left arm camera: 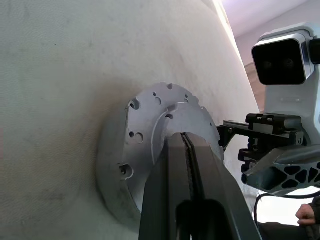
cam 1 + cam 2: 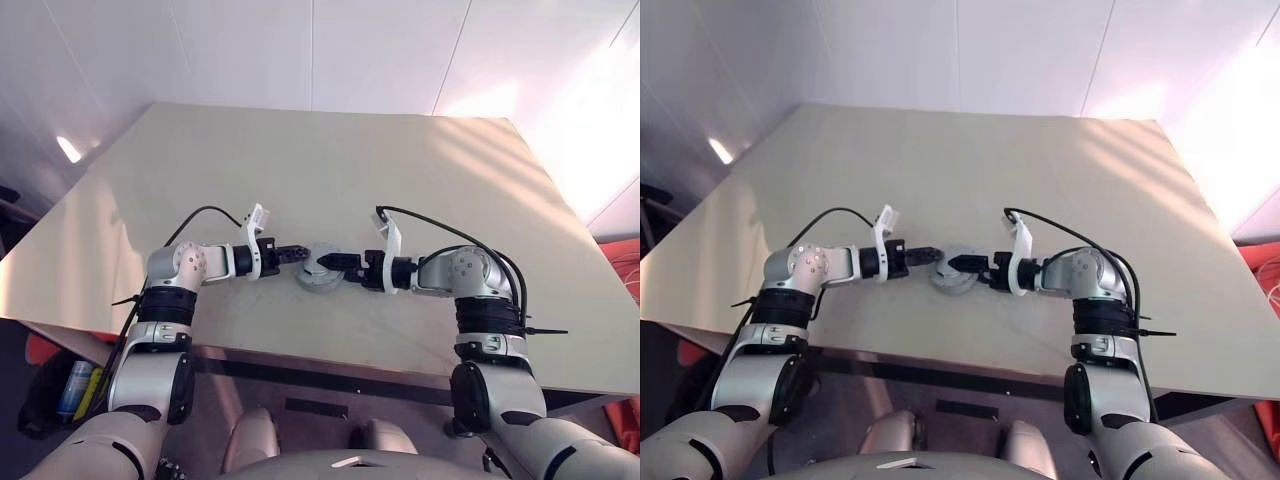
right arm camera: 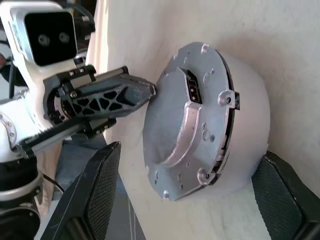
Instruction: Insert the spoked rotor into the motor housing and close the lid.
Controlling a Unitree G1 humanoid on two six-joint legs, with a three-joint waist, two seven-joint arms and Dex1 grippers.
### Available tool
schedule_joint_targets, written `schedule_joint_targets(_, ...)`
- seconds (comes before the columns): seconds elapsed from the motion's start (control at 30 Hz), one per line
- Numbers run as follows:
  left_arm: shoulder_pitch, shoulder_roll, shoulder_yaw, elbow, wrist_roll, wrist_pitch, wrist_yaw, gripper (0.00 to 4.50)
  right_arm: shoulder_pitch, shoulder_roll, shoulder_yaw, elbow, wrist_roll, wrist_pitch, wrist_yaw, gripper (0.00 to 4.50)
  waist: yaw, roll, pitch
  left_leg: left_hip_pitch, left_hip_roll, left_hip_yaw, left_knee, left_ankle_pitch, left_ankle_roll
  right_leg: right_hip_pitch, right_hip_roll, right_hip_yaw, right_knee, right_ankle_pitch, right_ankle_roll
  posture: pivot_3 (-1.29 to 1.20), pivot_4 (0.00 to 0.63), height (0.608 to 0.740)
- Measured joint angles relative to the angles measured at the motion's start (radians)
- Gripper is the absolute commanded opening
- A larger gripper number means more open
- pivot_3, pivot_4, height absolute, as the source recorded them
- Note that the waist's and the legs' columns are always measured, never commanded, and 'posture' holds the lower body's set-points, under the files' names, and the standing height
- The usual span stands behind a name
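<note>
I'm looking down at a pale beige table (image 2: 330, 170) set against white wall panels, with a bright wash of light falling across its far right corner. The tabletop is plain and matte. Under its near left edge I can make out a blue can (image 2: 75, 388) on the dark floor, and a red shape past the right edge that I can't identify.

On the table I count one assembled round piece, near the front edge at the middle. It's the motor housing (image 3: 227, 150) with the lid (image 3: 185, 125) sitting on top: a silver-grey disc with small holes, a raised curved rib and a dark slot near the centre. From the right wrist view a thin dark band shows under the lid's rim. I can't see the spoked rotor separately, and I can't tell what's inside.

Two grippers, one from each side, meet at that piece. The left gripper (image 2: 297, 254) has its two black fingers pressed together with nothing between them, tips at the lid's left edge; whether they touch it I can't say for sure. The right gripper (image 3: 195, 200) has its fingers spread wide, one on either side of the housing, not clamped on it.

In the left wrist view, a person's hand (image 1: 306, 216) shows at the corner.
</note>
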Motion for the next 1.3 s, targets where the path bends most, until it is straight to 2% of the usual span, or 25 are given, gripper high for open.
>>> schedule_joint_targets(0.4, 0.0, 0.005, 0.003, 0.0, 0.001, -0.011, 0.005, 0.0, -0.019, 0.06, -0.073, 0.034, 0.002, -0.034, -0.071, 4.47, 0.001, 0.0, 0.0, -0.001, 0.0, 0.0, -0.001, 0.0, 0.0, -0.001, 0.0, 0.0, 0.0, 0.0, 0.0, 0.0, 0.0, 0.74)
schedule_joint_targets(0.5, 0.0, 0.007, 0.003, 0.0, 0.001, -0.015, 0.008, 0.0, -0.02, 0.066, -0.085, 0.034, 0.004, -0.033, -0.08, 3.91, 0.001, 0.0, 0.0, -0.001, 0.0, 0.0, -0.001, 0.0, 0.0, -0.001, 0.0, 0.0, 0.0, 0.0, 0.0, 0.0, 0.0, 0.74)
schedule_joint_targets(0.6, -0.001, 0.011, 0.006, 0.001, 0.003, -0.022, 0.009, 0.0, -0.02, 0.066, -0.09, 0.035, 0.004, -0.03, -0.089, 2.91, 0.001, 0.0, 0.0, -0.002, 0.0, 0.0, -0.001, 0.0, 0.0, -0.002, 0.0, 0.0, 0.0, 0.0, 0.0, 0.0, 0.0, 0.74)
schedule_joint_targets(0.7, -0.004, 0.013, 0.01, 0.001, 0.003, -0.029, 0.01, 0.0, -0.02, 0.067, -0.1, 0.037, 0.007, -0.029, -0.091, 2.14, 0.003, 0.0, 0.0, -0.003, -0.001, 0.0, -0.001, 0.0, 0.0, -0.003, 0.0, 0.0, 0.0, 0.0, 0.0, 0.0, 0.0, 0.74)
schedule_joint_targets(1.3, -0.002, 0.013, 0.019, 0.012, 0.035, -0.043, 0.023, 0.0, -0.05, 0.069, -0.114, 0.074, 0.012, -0.041, -0.109, 2.08, 0.006, 0.0, 0.0, -0.007, -0.001, -0.001, -0.001, 0.0, 0.0, -0.005, 0.0, -0.001, 0.0, 0.0, 0.0, 0.0, 0.0, 0.74)
